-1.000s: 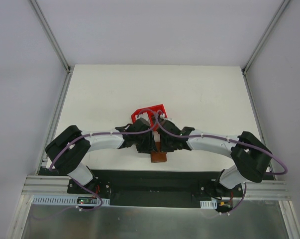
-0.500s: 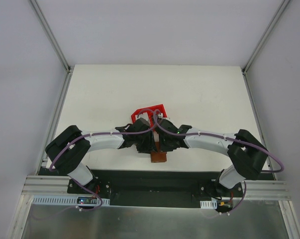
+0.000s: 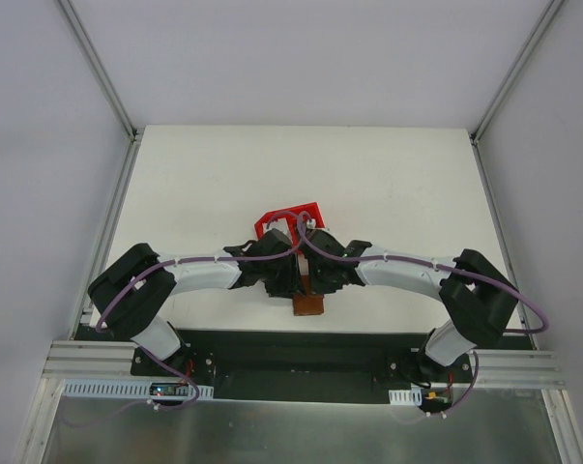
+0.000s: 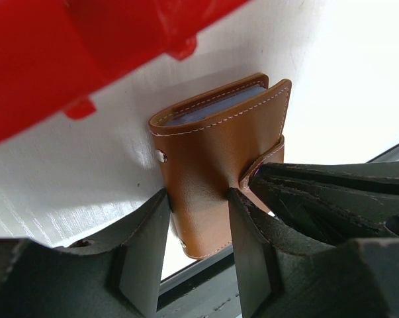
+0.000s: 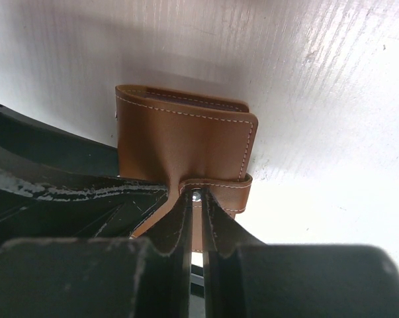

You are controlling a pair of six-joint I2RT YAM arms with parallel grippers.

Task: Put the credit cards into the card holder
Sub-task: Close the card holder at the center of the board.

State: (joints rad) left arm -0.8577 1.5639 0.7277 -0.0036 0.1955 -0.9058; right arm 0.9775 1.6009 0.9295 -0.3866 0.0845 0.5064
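The card holder (image 3: 309, 305), a small flat brown leather-like folding wallet with pale stitching, sits on the white table (image 3: 388, 184) on the arm-base side of the red plastic bin (image 3: 272, 220), near it but apart from it. In the overhead view both wrists crowd over the stretch between bin and holder, so only the holder's end away from the bin shows.

To the left, the left gripper (image 4: 198, 211) has its two black fingers (image 4: 145, 246) apart with the holder (image 4: 216, 156) clamped between them. One finger presses on the upper face and the other at the left edge of the end that faces away from the bin, and the leather draws in slightly where they press. The holder's open end points toward the bin. There the pale blue-grey edges of the credit cards (image 4: 212, 108) show, tucked between the brown covers. A small metal snap stud (image 4: 161, 156) sits at the cover's left edge.

To the right, a brown closing strap (image 5: 220, 189) wraps round the holder's (image 5: 179, 142) side edge onto its face. The right gripper (image 5: 195, 215) has its fingers (image 5: 175, 228) almost together, pressing on the tab of that strap on the side away from the bin. A small metal snap shows between them.
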